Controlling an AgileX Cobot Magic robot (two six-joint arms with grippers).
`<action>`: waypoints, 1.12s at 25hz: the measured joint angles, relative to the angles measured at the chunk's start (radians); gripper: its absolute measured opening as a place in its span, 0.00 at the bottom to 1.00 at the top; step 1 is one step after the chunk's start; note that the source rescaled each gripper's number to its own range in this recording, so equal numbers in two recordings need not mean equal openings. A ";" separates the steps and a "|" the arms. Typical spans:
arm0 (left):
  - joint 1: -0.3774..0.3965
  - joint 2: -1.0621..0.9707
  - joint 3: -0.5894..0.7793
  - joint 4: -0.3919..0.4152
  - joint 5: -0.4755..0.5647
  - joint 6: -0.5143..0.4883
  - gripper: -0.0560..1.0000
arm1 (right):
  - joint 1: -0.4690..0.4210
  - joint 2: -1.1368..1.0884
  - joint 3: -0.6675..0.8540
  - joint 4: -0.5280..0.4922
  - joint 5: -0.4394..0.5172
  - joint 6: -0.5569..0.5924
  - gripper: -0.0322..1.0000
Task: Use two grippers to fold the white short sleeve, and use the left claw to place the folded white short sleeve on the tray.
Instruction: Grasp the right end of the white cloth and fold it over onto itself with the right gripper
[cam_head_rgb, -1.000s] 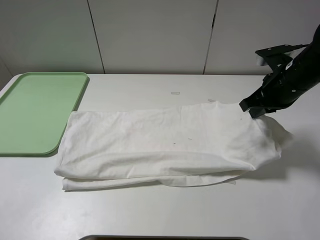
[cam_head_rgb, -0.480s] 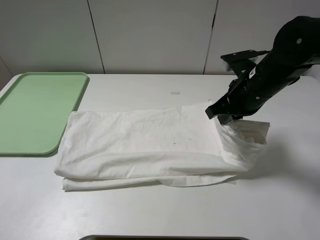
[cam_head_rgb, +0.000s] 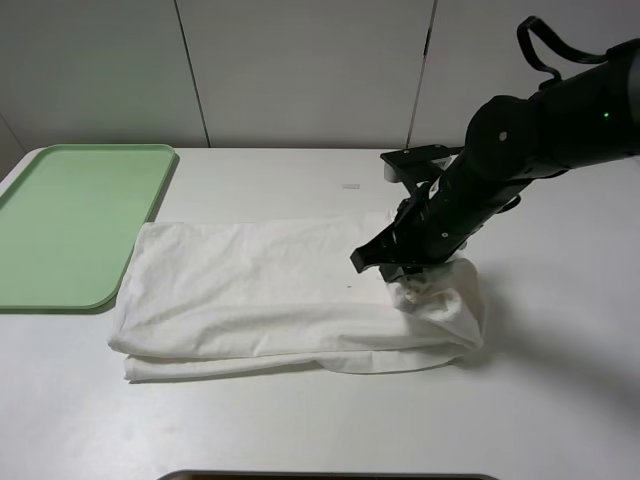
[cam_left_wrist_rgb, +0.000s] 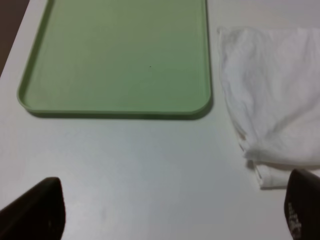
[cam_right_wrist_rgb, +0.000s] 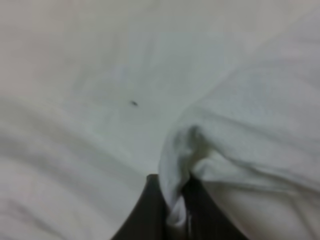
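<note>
The white short sleeve lies as a long folded band across the table. My right gripper is shut on its right end and holds that end up over the band, folded back to the left. The right wrist view shows the black fingers pinching a bunch of the white short sleeve. The pale green tray lies at the far left, empty. My left gripper is open above bare table, in front of the tray. The left arm is out of the exterior high view.
Small white tape strips lie on the table behind the garment. A dark edge runs along the table's front. A pale panelled wall stands behind the table.
My right gripper has carried the garment's right end leftward over the band, shortening it. The left end and the tray have not moved.
</note>
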 joint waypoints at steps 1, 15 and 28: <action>0.000 0.000 0.000 0.000 0.000 0.000 0.87 | 0.018 0.012 0.000 0.017 -0.023 0.000 0.03; 0.000 0.000 0.000 0.000 0.000 0.000 0.87 | 0.109 0.035 0.000 0.105 -0.142 0.001 0.40; 0.000 0.000 0.000 0.014 0.000 0.000 0.87 | 0.155 0.035 0.000 0.128 -0.175 -0.127 0.96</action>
